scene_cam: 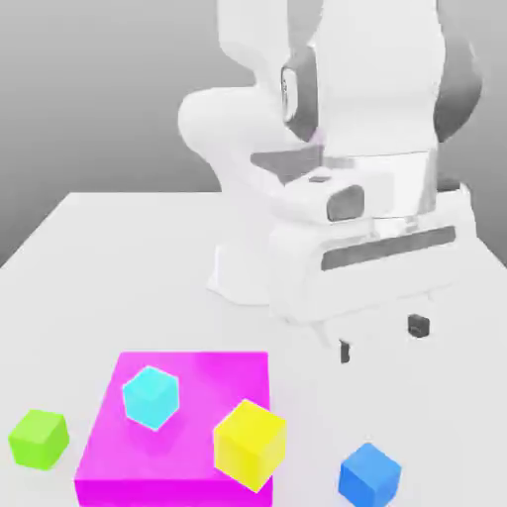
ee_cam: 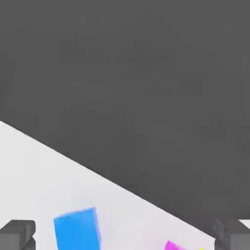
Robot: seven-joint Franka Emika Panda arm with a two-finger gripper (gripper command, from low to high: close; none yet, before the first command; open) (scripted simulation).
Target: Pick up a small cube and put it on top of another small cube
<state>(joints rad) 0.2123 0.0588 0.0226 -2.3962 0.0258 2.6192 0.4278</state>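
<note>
Exterior view first. Where is the blue cube (scene_cam: 369,474)?

— It sits on the white table (scene_cam: 109,257), near the front edge, toward the exterior view's right. It stands apart from the magenta block (scene_cam: 198,374) and from the yellow cube (scene_cam: 250,443), with about a cube's width of table between them.

State of your gripper (scene_cam: 381,338)?

— My jaws stand wide apart and hold nothing. In the hand view my two dark fingertips (ee_cam: 17,233) sit at opposite sides, and the blue cube (ee_cam: 77,229) lies between them but off centre, nearer one finger. I judge I hang above the table, not yet down at the cube.

Why the wide opening?

— I judge it is an approach posture: the gap clears the cube on both sides, so I can descend without nudging it.

What else is on the surface?

— A cyan cube (scene_cam: 151,396) rests on top of the magenta block. The yellow cube overhangs that block's front corner. A green cube (scene_cam: 39,439) sits on the table at the exterior view's left, close beside the magenta block.

Room to move?

— Open table lies behind the blue cube and to its right. The tighter side is toward the yellow cube; a finger coming down there could clip it. The table's front edge is close, so a push forward risks losing the cube.
</note>
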